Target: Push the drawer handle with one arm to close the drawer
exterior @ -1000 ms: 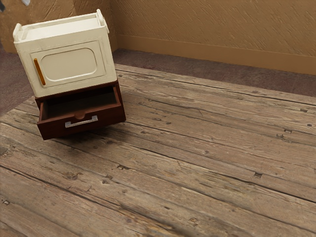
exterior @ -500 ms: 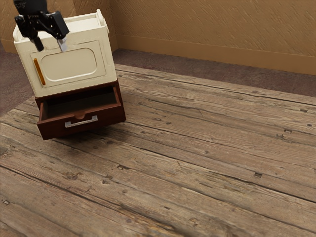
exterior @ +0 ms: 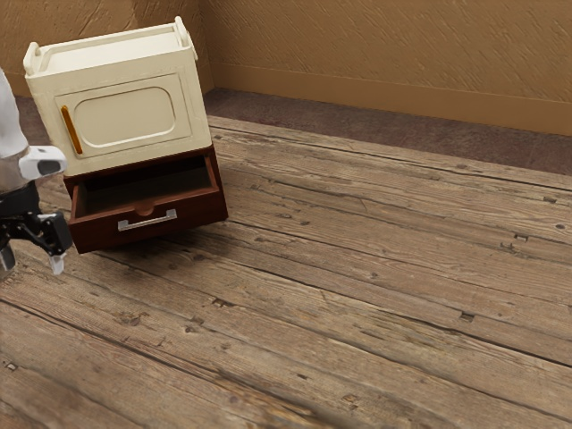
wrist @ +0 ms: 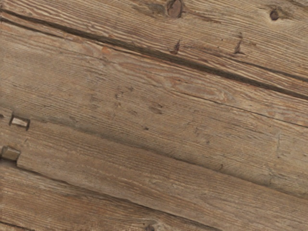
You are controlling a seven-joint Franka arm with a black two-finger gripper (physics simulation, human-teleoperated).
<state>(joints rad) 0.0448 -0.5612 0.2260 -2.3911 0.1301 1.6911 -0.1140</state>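
At the exterior view's left edge my gripper [exterior: 32, 263] points down at the table, open, with a space between its two fingertips. It stands just left of the drawer's front in that view, apart from the handle. The dark red-brown drawer [exterior: 98, 234] is pulled out of the cabinet's lower part, its inside visible from above. A silver bar handle [exterior: 148, 221] is fixed across the middle of the drawer's front.
Above the drawer is the cream cabinet body [exterior: 130, 116], with an orange door handle [exterior: 71, 130] and raised rails on top. Wooden planks of the table [exterior: 357, 268] extend toward the exterior view's right. The wrist view looks onto bare planks [wrist: 154, 125].
My gripper came into the exterior view in front of the cabinet's top, then moved down and left to beside the drawer's front. The drawer and cabinet have not moved.
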